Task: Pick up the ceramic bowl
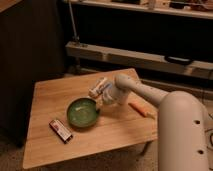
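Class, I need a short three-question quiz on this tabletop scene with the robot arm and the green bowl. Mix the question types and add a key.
1. True or false: the tool is at the right rim of the ceramic bowl.
2. Which item lies nearest the table's front left corner?
A. the orange carrot-like item
B. the dark snack bar
C. the pale packet
3. Fill in: the pale packet lies ____ the bowl, toward the far side of the table.

Key
1. True
2. B
3. behind
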Action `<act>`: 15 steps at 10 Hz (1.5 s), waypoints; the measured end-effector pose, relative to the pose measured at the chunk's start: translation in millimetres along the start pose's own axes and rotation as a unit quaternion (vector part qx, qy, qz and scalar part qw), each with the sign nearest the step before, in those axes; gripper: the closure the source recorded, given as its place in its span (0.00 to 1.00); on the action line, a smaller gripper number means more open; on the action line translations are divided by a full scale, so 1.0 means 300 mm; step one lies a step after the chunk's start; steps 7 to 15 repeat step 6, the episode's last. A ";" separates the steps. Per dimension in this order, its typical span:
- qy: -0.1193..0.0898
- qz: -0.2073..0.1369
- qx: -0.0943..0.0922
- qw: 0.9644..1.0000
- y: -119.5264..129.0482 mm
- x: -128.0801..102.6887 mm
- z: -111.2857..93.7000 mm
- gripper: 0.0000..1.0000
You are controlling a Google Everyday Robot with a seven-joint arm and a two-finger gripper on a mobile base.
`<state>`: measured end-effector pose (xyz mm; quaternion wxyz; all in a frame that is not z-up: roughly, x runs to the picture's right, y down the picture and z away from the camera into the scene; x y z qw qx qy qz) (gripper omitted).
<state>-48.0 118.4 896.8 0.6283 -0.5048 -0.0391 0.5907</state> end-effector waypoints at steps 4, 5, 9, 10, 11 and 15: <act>-0.026 -0.051 -0.020 0.998 0.204 0.004 -0.164 0.94; -0.025 -0.064 -0.023 0.997 0.282 0.015 -0.230 0.94; -0.022 -0.075 -0.024 0.997 0.344 0.018 -0.286 0.94; -0.022 -0.075 -0.024 0.997 0.344 0.018 -0.286 0.94; -0.022 -0.075 -0.024 0.997 0.344 0.018 -0.286 0.94; -0.022 -0.075 -0.024 0.997 0.344 0.018 -0.286 0.94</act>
